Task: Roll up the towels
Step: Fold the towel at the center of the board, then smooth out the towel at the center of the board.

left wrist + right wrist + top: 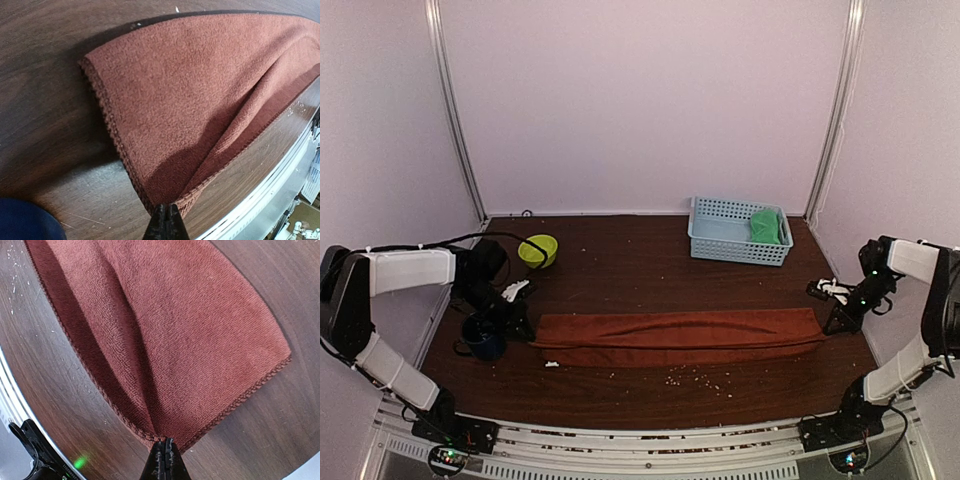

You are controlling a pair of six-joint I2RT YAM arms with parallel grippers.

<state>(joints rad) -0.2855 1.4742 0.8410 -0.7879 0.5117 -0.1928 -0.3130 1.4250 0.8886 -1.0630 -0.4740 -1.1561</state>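
Note:
The rust-red towel [680,335] lies stretched as a long folded strip across the dark wood table. My left gripper [525,330] is shut on its left end; in the left wrist view the fingertips [166,214] pinch the hemmed corner of the towel [200,100]. My right gripper [835,318] is shut on its right end; in the right wrist view the fingertips [163,449] pinch the corner of the towel [175,335]. The green towel [767,226] sits rolled in the light-blue basket [715,245] at the back right.
A yellow-green bowl [539,250] stands at the back left. A dark blue mug [482,338] stands right beside my left gripper; it also shows in the left wrist view [25,220]. Crumbs [685,377] lie near the front edge. The metal rail [650,440] runs along the front.

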